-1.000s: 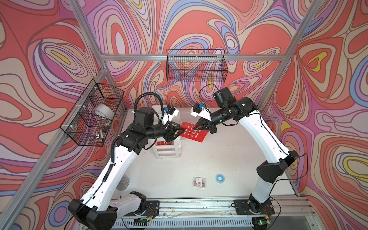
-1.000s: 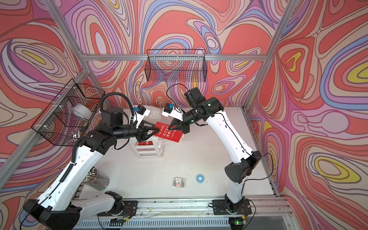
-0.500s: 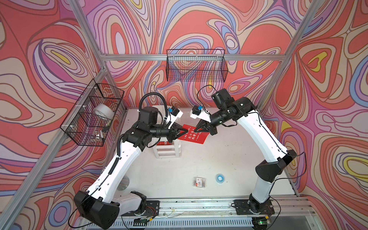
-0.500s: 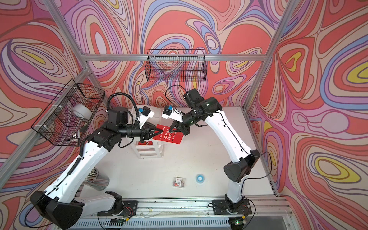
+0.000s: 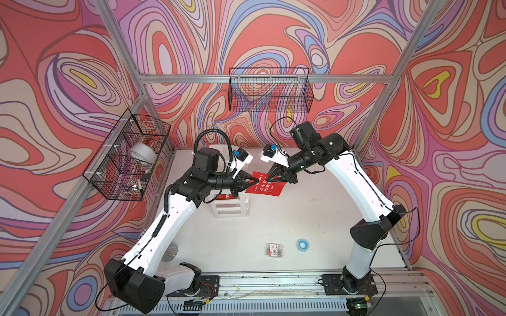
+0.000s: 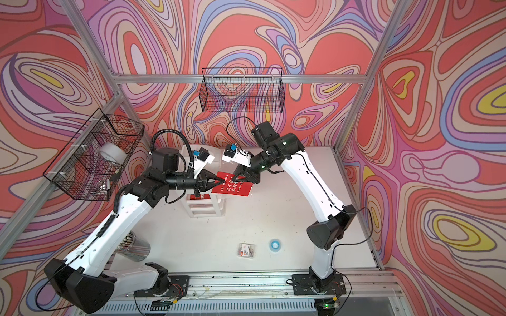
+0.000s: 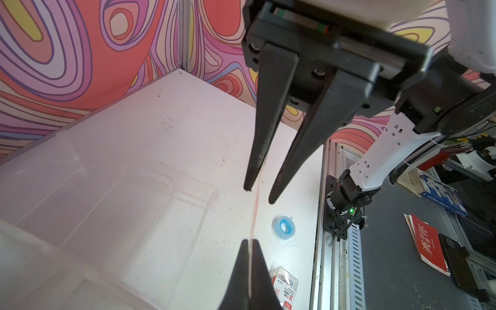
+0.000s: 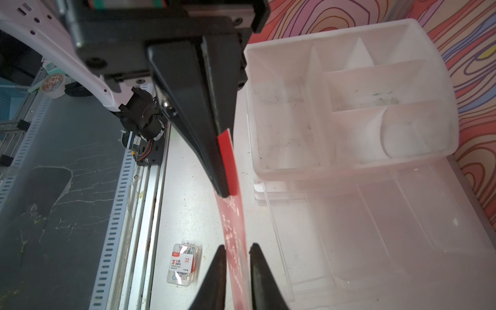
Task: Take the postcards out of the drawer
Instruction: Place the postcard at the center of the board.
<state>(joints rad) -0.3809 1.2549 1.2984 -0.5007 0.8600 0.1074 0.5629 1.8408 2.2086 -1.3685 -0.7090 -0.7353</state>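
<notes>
Mid-air pass over the desk (image 5: 273,224): at left, the left hand (image 5: 253,181) reaches out above the white drawer unit (image 5: 230,210) and is clamped flat on the near edge of a red postcard (image 5: 267,188) with white lettering. The left wrist view shows its two fingers pressed together on the thin card. Below that hand, a second postcard (image 5: 225,196) lies inside the white unit. Whether more cards lie under it cannot be told.

The held postcard hangs clear of the drawer, just to the right of the unit and above bare desk. At its far edge is the right hand (image 7: 259,196), its jaws a little apart, with the card between them and no grip on it. Farther right and nearer the rail, a box of paper clips (image 5: 274,249) and a small blue tape roll (image 5: 302,244) lie well apart from the action.

The step in hand looks like a hand-to-hand transfer, with the left hand carrying the load. Next, the right hand likely needs to draw straight back off the card without snagging it. The left hand would then set the card down before either goes for the one in the unit.
</notes>
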